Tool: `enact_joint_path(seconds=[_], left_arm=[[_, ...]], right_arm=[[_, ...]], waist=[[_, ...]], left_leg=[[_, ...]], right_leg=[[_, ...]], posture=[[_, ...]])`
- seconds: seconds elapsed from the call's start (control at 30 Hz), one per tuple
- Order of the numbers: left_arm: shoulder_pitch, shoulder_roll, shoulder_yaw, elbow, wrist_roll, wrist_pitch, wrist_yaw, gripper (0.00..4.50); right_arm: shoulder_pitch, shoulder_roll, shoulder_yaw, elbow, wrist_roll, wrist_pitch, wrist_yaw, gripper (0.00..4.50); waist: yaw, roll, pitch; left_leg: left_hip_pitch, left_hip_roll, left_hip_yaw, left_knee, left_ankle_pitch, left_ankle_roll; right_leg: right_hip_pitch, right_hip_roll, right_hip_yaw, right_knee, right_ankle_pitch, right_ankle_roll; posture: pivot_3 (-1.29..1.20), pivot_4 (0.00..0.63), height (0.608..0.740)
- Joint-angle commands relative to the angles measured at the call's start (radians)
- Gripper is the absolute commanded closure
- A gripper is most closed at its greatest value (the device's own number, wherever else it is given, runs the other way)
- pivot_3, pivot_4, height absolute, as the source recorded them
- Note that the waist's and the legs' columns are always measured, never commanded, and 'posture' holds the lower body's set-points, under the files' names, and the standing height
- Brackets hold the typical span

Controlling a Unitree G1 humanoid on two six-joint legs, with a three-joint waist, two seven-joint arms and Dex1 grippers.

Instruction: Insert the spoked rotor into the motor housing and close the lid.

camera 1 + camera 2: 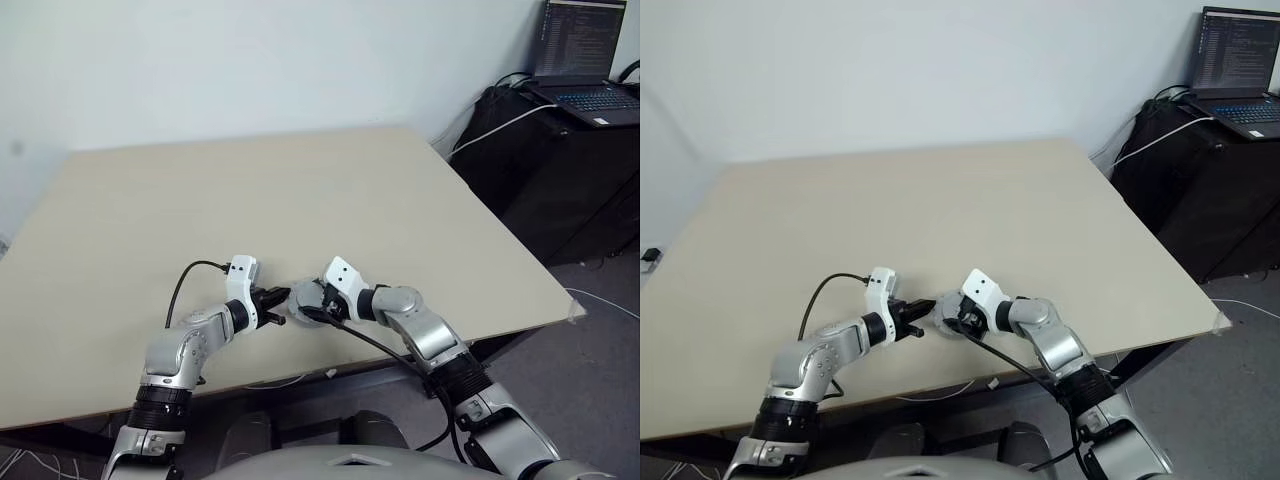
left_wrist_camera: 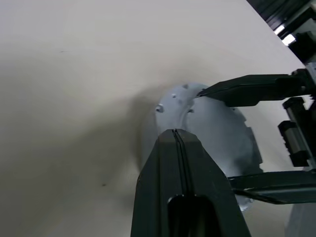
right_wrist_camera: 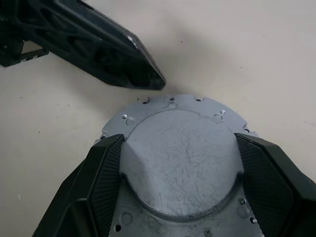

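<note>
Gripping the lid (image 3: pixel 180 158) by its raised round centre, the right end effector (image 3: pixel 180 197) holds it low over the desk (image 1: pixel 300 190). Just beyond its rim, the left end effector (image 2: pixel 178 143) points, fingers pressed together.

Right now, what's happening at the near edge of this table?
The right gripper is clamped on a round silver-grey metal disc with small holes round its rim, holding it just over the beige table. The left gripper, fingers shut and holding nothing, has its tip at the disc's edge.
</note>
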Motion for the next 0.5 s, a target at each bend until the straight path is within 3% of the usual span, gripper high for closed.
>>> enact_joint_path(seconds=[0.03,0.5], left_arm=[[-0.031,-0.007,-0.012,-0.003,-0.008,0.018,-0.011,4.5],[-0.068,-0.064,-0.062,0.048,0.057,0.097,0.073,4.5]], right_arm=[[0.012,-0.013,0.008,0.011,-0.022,0.029,-0.005,1.32],[0.017,-0.006,0.016,0.006,-0.023,0.029,-0.006,1.32]], waist=[[0.0,0.0,0.0],[0.002,-0.001,-0.003]], left_leg=[[0.0,0.0,0.0,0.0,0.0,0.0],[0.001,-0.001,-0.001,0.0,0.0,0.0]], right_leg=[[0.0,0.0,0.0,0.0,0.0,0.0],[0.002,-0.001,0.0,0.0,0.0,0.0]], posture=[[0.0,0.0,0.74],[0.0,0.0,0.74]])
